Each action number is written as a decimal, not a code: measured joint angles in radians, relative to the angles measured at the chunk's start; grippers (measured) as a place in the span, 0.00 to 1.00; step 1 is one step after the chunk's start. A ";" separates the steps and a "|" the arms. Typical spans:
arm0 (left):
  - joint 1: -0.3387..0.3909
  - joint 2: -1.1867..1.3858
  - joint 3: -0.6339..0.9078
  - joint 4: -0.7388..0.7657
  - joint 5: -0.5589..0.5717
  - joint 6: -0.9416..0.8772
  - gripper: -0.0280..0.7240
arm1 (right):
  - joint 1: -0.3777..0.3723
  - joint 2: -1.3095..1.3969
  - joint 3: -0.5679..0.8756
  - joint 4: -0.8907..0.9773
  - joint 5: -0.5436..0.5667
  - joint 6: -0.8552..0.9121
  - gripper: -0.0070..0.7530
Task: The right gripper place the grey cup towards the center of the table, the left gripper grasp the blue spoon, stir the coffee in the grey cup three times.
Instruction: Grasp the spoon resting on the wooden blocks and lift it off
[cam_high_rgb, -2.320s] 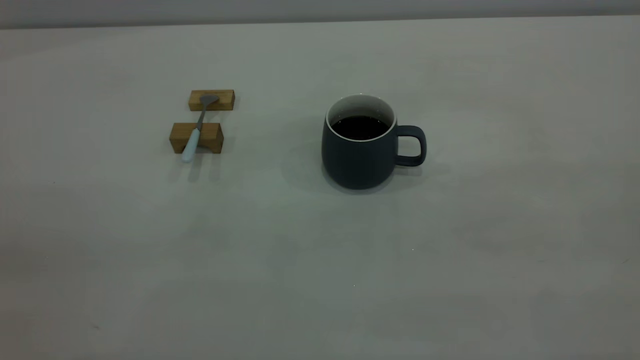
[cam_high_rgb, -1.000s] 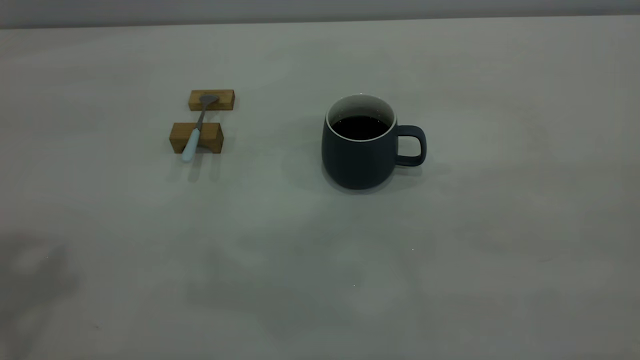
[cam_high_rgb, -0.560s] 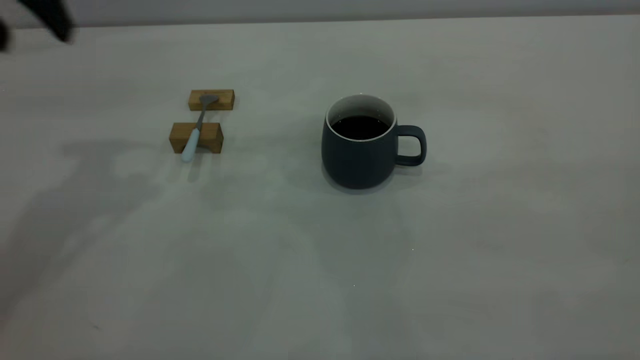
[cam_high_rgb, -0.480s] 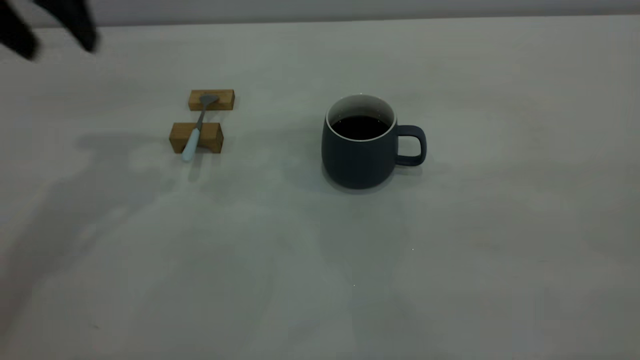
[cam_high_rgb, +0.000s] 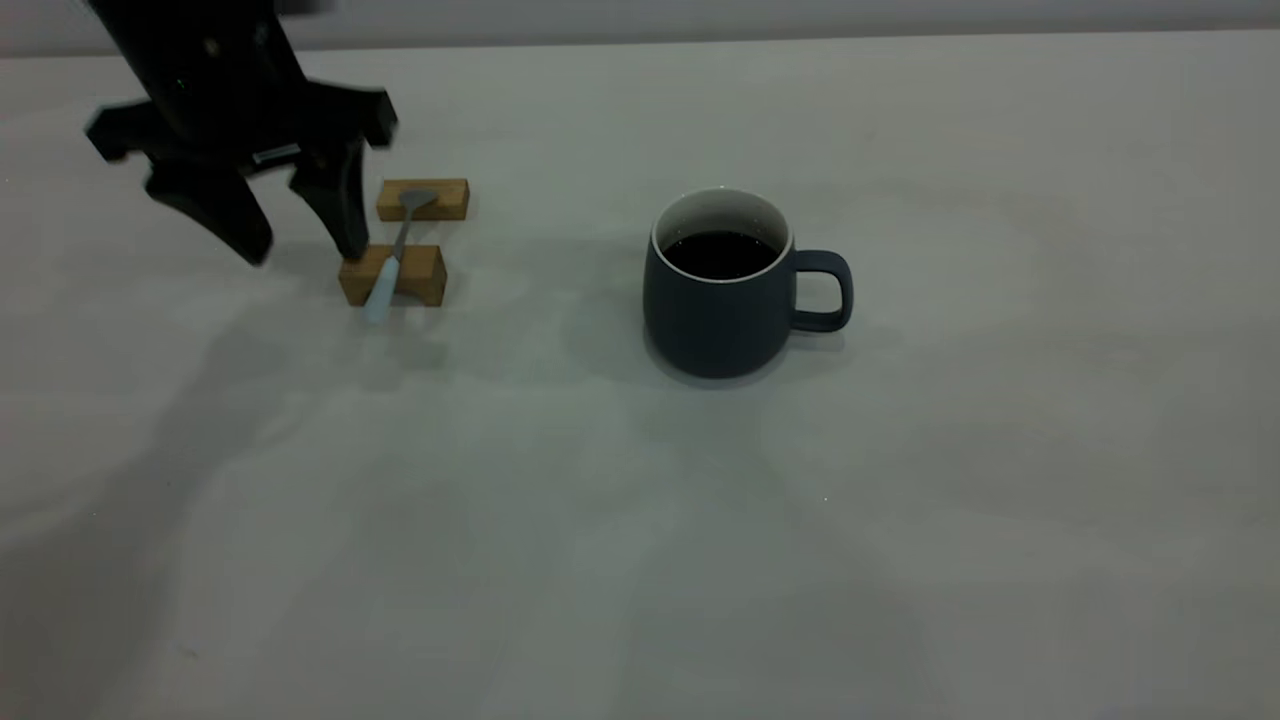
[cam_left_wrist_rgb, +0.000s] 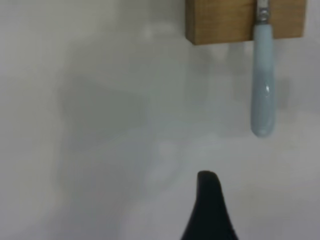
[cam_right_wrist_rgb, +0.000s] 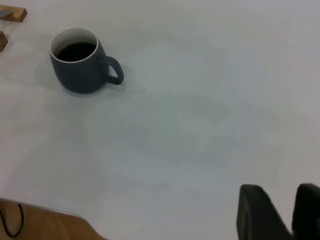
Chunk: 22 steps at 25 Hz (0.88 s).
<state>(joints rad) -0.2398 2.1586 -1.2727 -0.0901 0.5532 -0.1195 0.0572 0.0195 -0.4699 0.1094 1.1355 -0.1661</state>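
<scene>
The grey cup (cam_high_rgb: 718, 310) stands upright near the middle of the table (cam_high_rgb: 640, 560), its handle pointing right and dark coffee (cam_high_rgb: 720, 256) inside. The blue spoon (cam_high_rgb: 383, 287) lies across two wooden blocks, bowl on the far one. My left gripper (cam_high_rgb: 300, 245) is open and hangs just left of the near block, with nothing between its fingers. In the left wrist view the spoon handle (cam_left_wrist_rgb: 262, 100) juts over the block (cam_left_wrist_rgb: 220, 22), beyond one fingertip (cam_left_wrist_rgb: 208, 200). The right gripper (cam_right_wrist_rgb: 294, 212) is partly open and far back from the cup (cam_right_wrist_rgb: 82, 70).
Two tan wooden blocks (cam_high_rgb: 423, 200) (cam_high_rgb: 420, 275) hold the spoon at the left rear. One finger of the left gripper is close to the near block's left end. The table's wooden edge and a black cable (cam_right_wrist_rgb: 12, 225) show in the right wrist view.
The left arm has come in from the upper left and dropped down beside the spoon's blocks. Cup, spoon and blocks have not moved.
</scene>
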 joint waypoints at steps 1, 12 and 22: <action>-0.001 0.014 -0.003 0.000 -0.013 0.002 0.86 | 0.000 0.000 0.000 0.000 0.000 0.000 0.29; -0.031 0.162 -0.088 -0.001 -0.090 0.009 0.84 | -0.002 0.000 0.000 -0.001 0.000 0.000 0.31; -0.039 0.234 -0.128 -0.006 -0.096 0.001 0.48 | -0.002 0.000 0.000 -0.001 0.000 0.000 0.31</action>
<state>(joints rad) -0.2789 2.3928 -1.4004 -0.0959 0.4567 -0.1182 0.0549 0.0193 -0.4699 0.1086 1.1355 -0.1661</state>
